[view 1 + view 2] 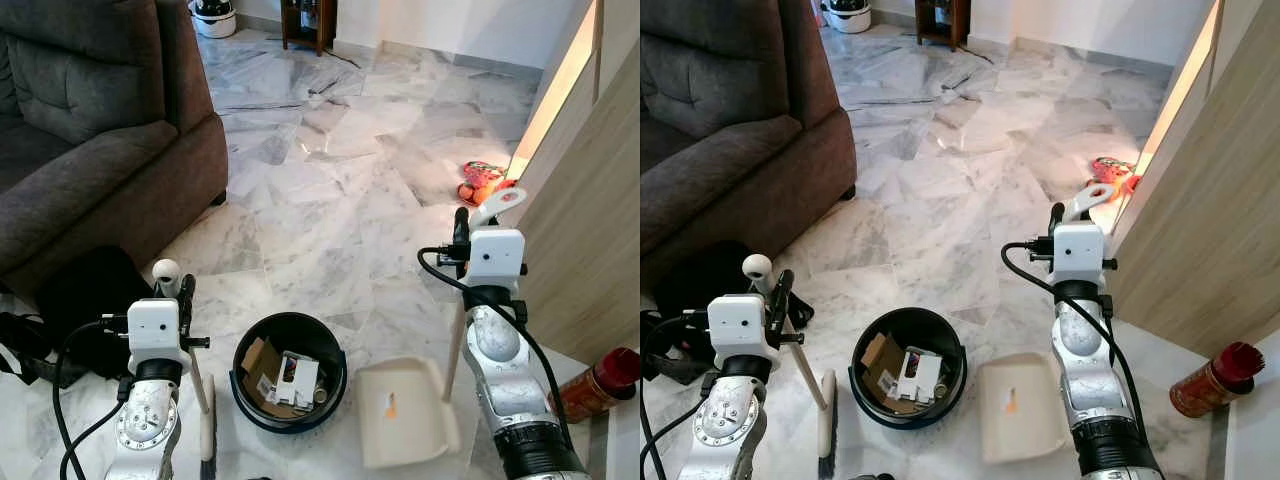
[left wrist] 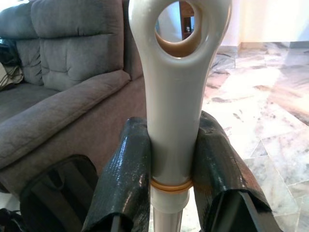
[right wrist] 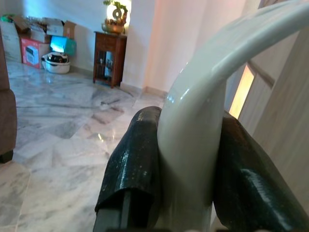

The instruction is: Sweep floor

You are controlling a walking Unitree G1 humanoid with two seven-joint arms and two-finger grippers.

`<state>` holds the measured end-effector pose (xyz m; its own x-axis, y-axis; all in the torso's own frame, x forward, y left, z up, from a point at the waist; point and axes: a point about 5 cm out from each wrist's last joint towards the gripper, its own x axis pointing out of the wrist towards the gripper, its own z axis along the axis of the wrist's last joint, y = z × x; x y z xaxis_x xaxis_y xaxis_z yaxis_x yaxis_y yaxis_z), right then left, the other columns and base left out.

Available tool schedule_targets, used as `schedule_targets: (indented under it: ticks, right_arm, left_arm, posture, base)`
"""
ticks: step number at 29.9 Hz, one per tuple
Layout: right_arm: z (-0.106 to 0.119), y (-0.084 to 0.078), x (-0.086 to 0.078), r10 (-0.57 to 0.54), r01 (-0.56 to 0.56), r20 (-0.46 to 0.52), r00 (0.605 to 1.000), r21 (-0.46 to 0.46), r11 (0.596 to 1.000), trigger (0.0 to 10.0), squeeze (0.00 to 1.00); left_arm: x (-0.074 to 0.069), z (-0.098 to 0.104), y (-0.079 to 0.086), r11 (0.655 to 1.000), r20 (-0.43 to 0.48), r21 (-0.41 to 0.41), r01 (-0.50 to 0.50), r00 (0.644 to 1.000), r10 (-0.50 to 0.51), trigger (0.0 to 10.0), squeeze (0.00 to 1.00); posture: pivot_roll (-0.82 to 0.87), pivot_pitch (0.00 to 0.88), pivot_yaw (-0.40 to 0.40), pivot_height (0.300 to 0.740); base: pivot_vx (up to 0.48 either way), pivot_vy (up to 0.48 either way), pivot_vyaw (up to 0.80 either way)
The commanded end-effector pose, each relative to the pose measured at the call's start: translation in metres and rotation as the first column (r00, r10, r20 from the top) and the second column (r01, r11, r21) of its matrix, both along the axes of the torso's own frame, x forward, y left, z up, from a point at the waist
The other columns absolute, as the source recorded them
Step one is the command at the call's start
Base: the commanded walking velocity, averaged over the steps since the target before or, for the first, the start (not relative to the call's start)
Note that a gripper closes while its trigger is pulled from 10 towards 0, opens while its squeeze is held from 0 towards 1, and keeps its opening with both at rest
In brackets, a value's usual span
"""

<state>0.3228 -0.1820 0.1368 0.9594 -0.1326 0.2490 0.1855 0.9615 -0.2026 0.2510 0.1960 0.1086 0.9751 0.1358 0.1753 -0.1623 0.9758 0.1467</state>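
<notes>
My left gripper [image 1: 178, 285] is shut on the cream broom handle [image 2: 176, 121], whose looped end stands above the fingers [image 2: 126, 179]. The broom's brush head [image 1: 826, 425] rests on the marble floor beside a black bin [image 1: 289, 385] holding cardboard and paper scraps. My right gripper [image 1: 463, 228] is shut on the curved cream handle [image 3: 193, 135] of the dustpan [image 1: 405, 410]. The dustpan's tray lies on the floor just right of the bin, with a small orange scrap [image 1: 390, 405] on it.
A dark grey sofa [image 1: 90, 140] stands at the left with a black bag [image 1: 85, 300] at its foot. A wooden cabinet panel [image 1: 590, 210] rises at the right, with a red jar [image 1: 598, 383] at its base. Red and orange things lie by the panel. A small wooden stand [image 1: 308, 22] is far back.
</notes>
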Motion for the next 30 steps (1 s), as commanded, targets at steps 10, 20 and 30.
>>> schedule_targets:
  ticks: [10, 20, 30]
  right_arm:
    - [0.0011, -0.0009, -0.0009, 0.021, -0.022, 0.028, 0.999, 0.016, 1.000, 10.0, 0.00]
    - [0.0002, 0.0023, -0.0022, 0.039, -0.040, 0.029, 0.999, 0.031, 0.999, 10.0, 0.00]
    - [-0.0007, 0.0063, -0.0045, 0.059, -0.060, 0.030, 0.998, 0.040, 0.997, 10.0, 0.00]
  left_arm:
    - [-0.0032, 0.0105, -0.0013, 1.000, 0.048, 0.005, 0.013, 0.999, -0.013, 10.0, 0.00]
    - [-0.0020, 0.0111, -0.0021, 1.000, 0.050, 0.002, 0.018, 0.999, -0.019, 10.0, 0.00]
    - [-0.0023, 0.0112, -0.0028, 1.000, 0.047, 0.002, 0.023, 0.999, -0.023, 10.0, 0.00]
  posture:
    - [0.13, 0.114, 0.015, 0.740]
    - [0.13, 0.123, 0.022, 0.740]
    - [0.11, 0.138, 0.029, 0.740]
  base:
    - [0.000, 0.000, 0.00]
    - [0.000, 0.000, 0.00]
    - [0.000, 0.000, 0.00]
